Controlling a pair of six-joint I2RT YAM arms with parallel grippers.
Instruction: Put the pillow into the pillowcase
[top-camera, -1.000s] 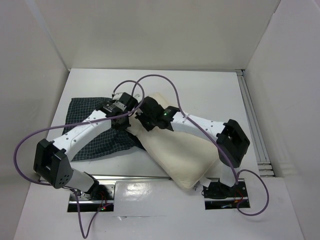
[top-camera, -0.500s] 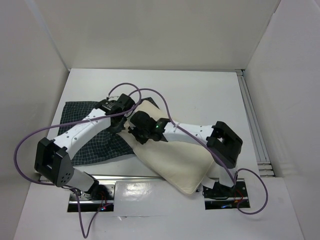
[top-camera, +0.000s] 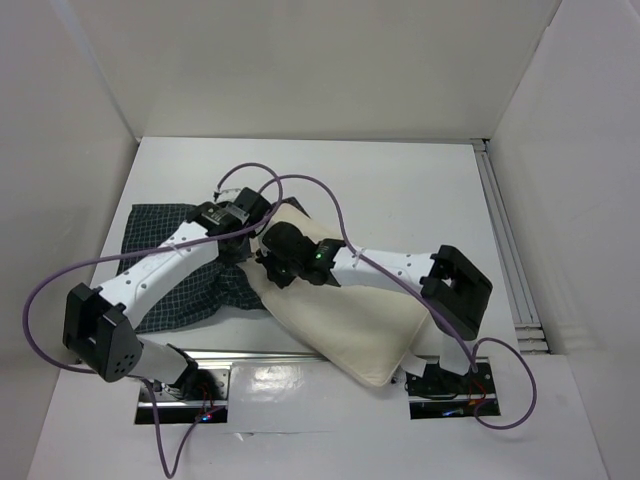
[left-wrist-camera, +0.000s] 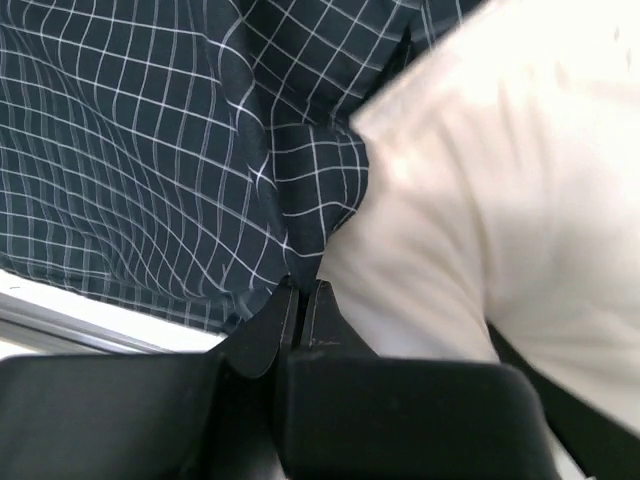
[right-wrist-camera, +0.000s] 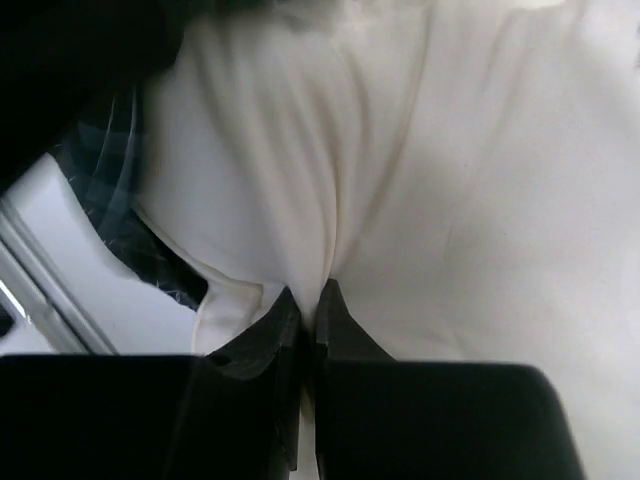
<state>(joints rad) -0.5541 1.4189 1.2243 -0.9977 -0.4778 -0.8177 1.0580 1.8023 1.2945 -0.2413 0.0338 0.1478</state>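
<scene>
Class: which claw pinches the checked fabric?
The left claw, shut on the dark grid-checked pillowcase; the right claw pinches the plain cream pillow instead.

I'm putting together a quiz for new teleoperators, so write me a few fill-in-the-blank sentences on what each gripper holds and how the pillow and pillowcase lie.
1. The left gripper is shut on a fold of the ____.
2. The right gripper is shut on a fold of the ____.
3. In the top view the pillowcase lies to the ____ of the pillow.
4. Most of the pillow lies ____ the pillowcase.
Missing words: pillowcase; pillow; left; outside.
</scene>
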